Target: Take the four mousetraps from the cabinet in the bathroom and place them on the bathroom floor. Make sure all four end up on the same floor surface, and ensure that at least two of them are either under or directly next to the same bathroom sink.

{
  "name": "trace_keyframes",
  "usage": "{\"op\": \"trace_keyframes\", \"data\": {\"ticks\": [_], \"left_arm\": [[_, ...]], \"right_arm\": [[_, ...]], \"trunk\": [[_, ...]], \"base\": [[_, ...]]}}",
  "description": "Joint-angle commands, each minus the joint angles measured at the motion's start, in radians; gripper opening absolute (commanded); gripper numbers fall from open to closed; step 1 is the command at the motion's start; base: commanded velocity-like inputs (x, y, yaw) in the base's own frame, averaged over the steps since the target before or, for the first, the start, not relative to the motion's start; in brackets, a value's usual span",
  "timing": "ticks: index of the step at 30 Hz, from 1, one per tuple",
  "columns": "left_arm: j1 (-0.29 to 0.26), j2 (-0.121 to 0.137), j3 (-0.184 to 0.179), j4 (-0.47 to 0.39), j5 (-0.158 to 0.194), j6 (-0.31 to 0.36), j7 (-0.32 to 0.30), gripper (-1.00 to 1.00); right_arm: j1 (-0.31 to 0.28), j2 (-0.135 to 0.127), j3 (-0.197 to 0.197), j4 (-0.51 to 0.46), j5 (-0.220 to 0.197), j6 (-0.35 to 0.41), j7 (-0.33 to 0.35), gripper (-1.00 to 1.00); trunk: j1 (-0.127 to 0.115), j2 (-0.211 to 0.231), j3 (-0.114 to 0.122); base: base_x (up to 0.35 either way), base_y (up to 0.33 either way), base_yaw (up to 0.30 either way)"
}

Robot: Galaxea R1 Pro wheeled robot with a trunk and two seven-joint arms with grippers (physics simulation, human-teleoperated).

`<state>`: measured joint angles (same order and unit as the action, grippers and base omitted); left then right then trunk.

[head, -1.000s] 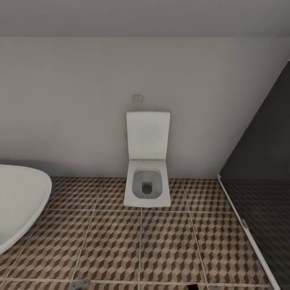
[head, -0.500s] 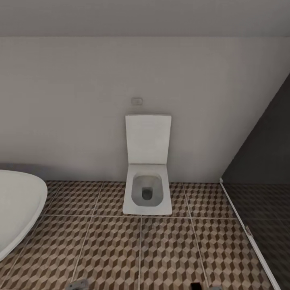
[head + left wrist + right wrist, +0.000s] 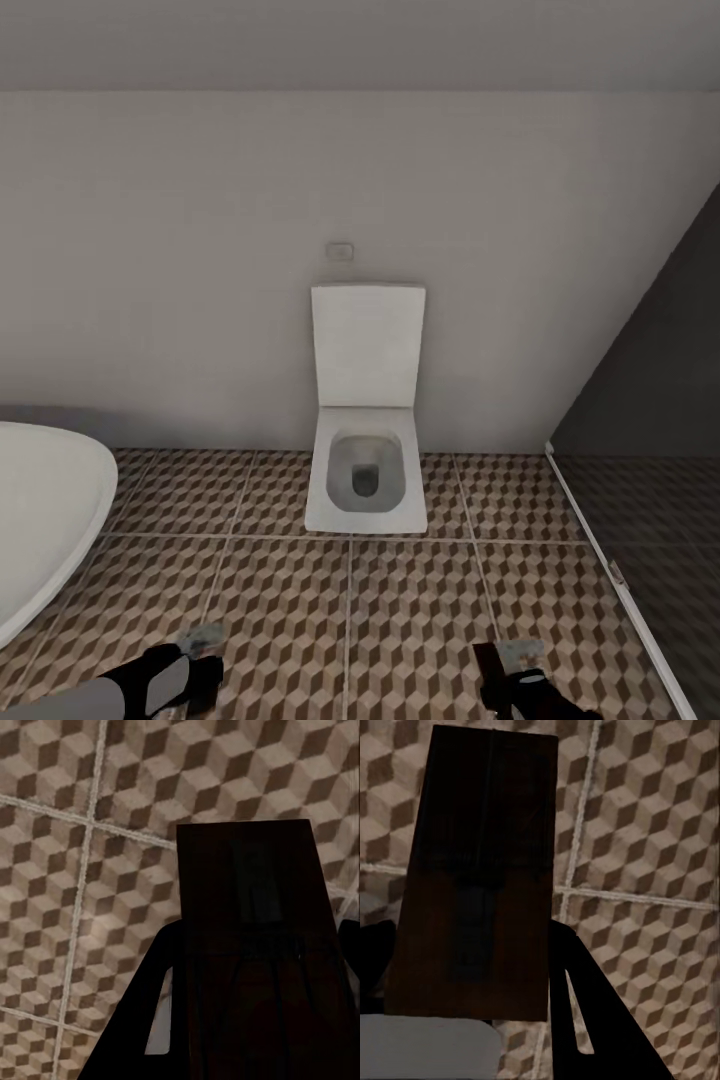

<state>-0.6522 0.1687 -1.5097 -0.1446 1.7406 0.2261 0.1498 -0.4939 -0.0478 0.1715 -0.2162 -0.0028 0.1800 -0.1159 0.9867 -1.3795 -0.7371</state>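
Observation:
My left gripper point(image 3: 192, 662) rises from the bottom left of the head view, shut on a dark-brown flat mousetrap point(image 3: 255, 945) that stands broad between its black fingers point(image 3: 142, 1020) in the left wrist view. At the bottom right, my right gripper point(image 3: 505, 675) is shut on a second mousetrap point(image 3: 480, 870), which covers much of the right wrist view. Both hang over the cube-patterned bathroom floor point(image 3: 350, 620). The cabinet and the sink are out of view.
A white toilet point(image 3: 366, 480) with its lid up stands against the far wall, straight ahead. The oval white bathtub's rim point(image 3: 50, 510) juts in at the left. A dark glass partition point(image 3: 650, 480) with a white floor rail closes the right side.
The camera shifted slightly a second ago, then held still. Both arms have since lifted into the bottom of the head view, each with a mousetrap.

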Motion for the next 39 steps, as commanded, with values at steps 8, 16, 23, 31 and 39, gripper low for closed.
{"op": "trace_keyframes", "data": {"ticks": [8, 16, 23, 31, 39], "left_arm": [[-0.203, -0.005, 0.0, -0.004, 0.008, 0.179, 0.011, -1.0], [-0.362, -0.011, 0.0, -0.004, 0.008, 0.303, 0.011, -1.0], [-0.429, -0.013, 0.0, 0.011, 0.008, 0.315, 0.012, -1.0], [-0.434, -0.061, 0.0, 0.003, 0.005, 0.315, 0.011, -1.0], [-0.434, -0.068, -0.001, 0.001, 0.005, 0.317, 0.011, -1.0]], "right_arm": [[-0.208, -0.002, 0.006, -0.04, -0.006, 0.165, -0.082, -1.0], [-0.383, -0.002, 0.006, -0.04, -0.008, 0.331, -0.075, -1.0], [-0.462, 0.001, 0.007, -0.036, -0.007, 0.376, -0.073, -1.0], [-0.469, 0.005, 0.009, -0.034, -0.003, 0.381, -0.07, -1.0], [-0.469, 0.005, 0.011, -0.035, -0.002, 0.381, -0.068, -1.0]], "trunk": [[0.0, 0.0, -0.001], [0.0, 0.0, -0.001], [0.0, 0.0, -0.001], [0.0, 0.0, -0.001], [0.019, -0.035, -0.017]], "base": [[0.0, 0.0, 0.0], [0.0, 0.0, 0.0], [0.0, 0.0, 0.0], [0.0, 0.0, 0.0], [0.0, 0.0, 0.0]]}}
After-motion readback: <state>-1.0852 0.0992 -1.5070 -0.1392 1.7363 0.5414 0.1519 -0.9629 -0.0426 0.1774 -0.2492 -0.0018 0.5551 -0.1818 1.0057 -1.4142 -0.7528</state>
